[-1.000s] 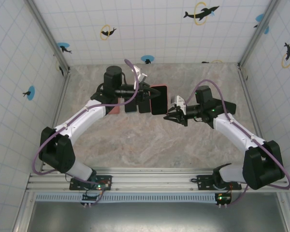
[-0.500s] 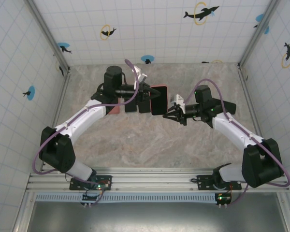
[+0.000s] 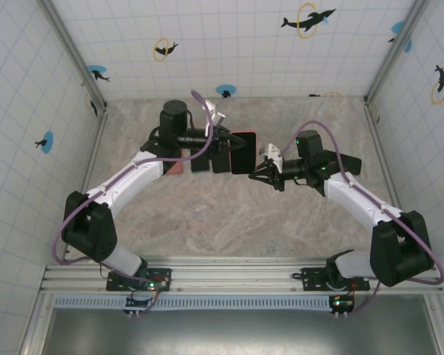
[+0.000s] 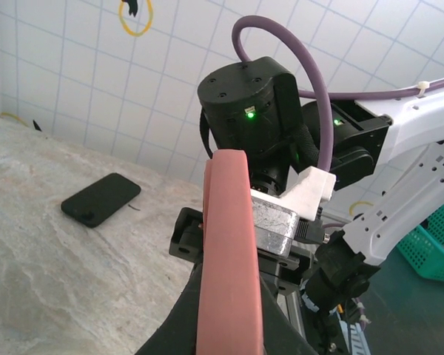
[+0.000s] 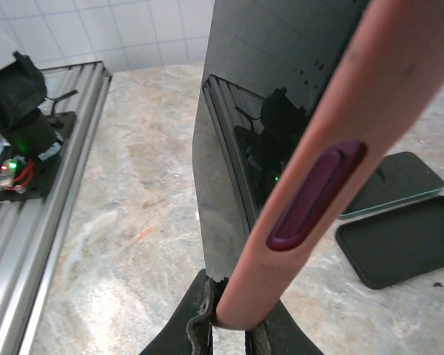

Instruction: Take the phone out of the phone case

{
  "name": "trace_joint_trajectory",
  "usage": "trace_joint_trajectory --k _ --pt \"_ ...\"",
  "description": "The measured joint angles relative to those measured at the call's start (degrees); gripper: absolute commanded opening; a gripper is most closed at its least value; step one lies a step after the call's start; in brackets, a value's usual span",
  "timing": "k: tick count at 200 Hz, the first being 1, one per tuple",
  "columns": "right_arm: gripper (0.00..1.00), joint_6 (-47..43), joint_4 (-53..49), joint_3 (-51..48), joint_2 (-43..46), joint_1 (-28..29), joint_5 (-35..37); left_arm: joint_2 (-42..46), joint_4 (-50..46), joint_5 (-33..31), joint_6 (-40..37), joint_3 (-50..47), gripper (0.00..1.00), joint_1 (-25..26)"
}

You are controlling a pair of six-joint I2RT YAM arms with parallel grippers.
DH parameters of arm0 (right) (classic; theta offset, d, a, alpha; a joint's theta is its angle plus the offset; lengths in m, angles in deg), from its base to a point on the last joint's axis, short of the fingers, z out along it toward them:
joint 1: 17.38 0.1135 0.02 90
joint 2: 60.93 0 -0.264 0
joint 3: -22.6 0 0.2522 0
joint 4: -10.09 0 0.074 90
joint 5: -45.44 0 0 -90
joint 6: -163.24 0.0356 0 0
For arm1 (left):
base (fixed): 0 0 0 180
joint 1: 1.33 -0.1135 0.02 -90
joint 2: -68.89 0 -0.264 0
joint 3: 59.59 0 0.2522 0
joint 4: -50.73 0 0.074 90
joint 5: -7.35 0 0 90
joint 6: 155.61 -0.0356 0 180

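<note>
As the beige marbled stone table (image 3: pixel 222 229) spans the floor of the cell, the white-and-black left arm (image 3: pixel 126 181) and the white-and-black right arm (image 3: pixel 355 196) reach over it from its near edge and meet above its far middle. Raised off the table at that spot is a black-screened smartphone (image 5: pixel 229 96), which sits inside a salmon-pink rubbery phone case (image 5: pixel 333 111) and stands on edge. A dark oval side button shows on the case's rim.

Lying flat on the far middle of the table, side by side, are a black empty phone case (image 5: pixel 399 240) and a dark glossy phone (image 5: pixel 396 181). A small salmon-pink flat piece (image 3: pixel 175 168) lies on the table's far left part, half hidden under the left arm; I cannot tell what it is.

Above the table's far middle, the left gripper (image 4: pixel 229 310) is clamped on one end of the pink case. The right gripper (image 5: pixel 229 325) pinches the case's opposite corner between its dark fingers, with the jaws drawn in against the rubber.
</note>
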State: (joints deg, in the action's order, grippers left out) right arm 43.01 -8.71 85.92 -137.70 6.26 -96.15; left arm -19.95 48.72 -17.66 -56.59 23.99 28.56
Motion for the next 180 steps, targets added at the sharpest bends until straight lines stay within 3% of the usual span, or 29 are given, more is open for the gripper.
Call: trace_joint_trajectory --k 96,143,163,180 --pt "0.06 -1.03 9.97 -0.02 0.55 0.87 14.16 -0.09 8.15 -4.7 6.6 0.0 0.0 0.07" --pt "0.07 4.17 21.9 0.66 0.9 0.48 11.78 -0.37 3.58 -1.55 8.09 -0.11 0.0 2.78" --pt "0.15 5.77 21.64 0.63 1.16 -0.2 9.84 -0.37 3.72 -1.77 8.66 -0.17 0.0 2.71" --pt "0.28 7.28 20.24 0.39 1.99 -1.99 7.43 -0.33 4.59 -2.45 9.05 -0.55 0.0 1.77"
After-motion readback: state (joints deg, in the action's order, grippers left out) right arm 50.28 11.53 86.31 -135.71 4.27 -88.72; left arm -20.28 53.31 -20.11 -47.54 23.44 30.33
